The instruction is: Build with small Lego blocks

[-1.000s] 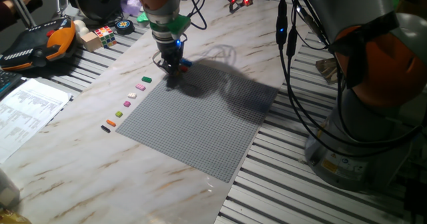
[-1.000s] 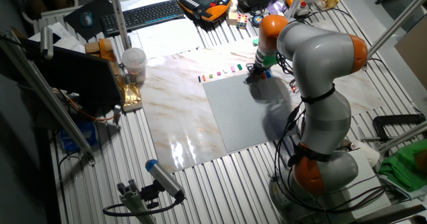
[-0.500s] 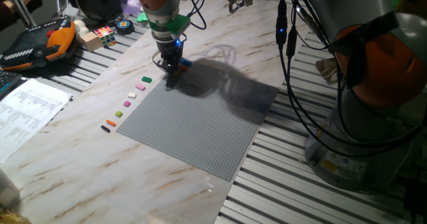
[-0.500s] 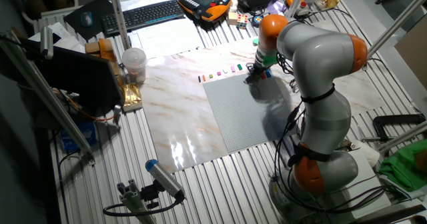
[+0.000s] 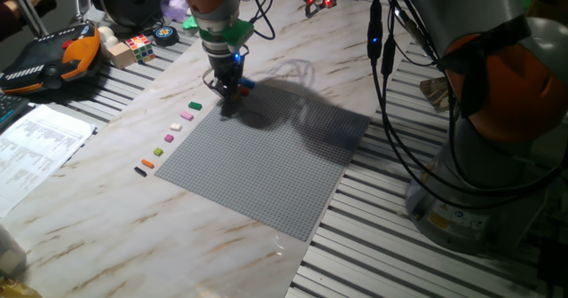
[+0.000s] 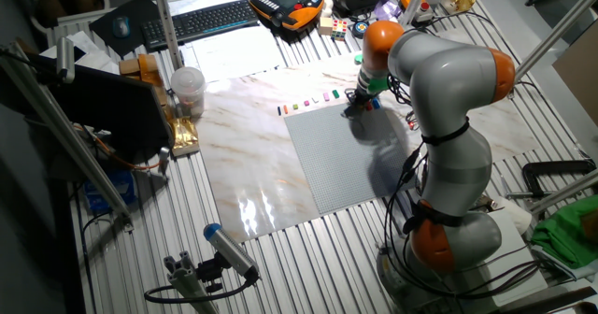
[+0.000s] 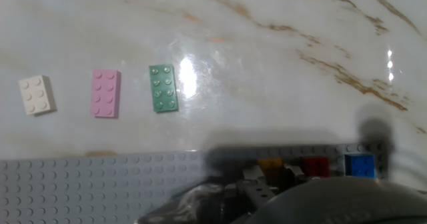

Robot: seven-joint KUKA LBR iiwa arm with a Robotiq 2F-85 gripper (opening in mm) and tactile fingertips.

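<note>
Nothing moved, fingers (image 5: 230,91) low over yellow block (image 7: 270,164)

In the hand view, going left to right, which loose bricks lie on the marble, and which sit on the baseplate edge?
On the marble: white brick, pink brick, green brick. On the baseplate edge: yellow brick, red brick, blue brick.
</note>
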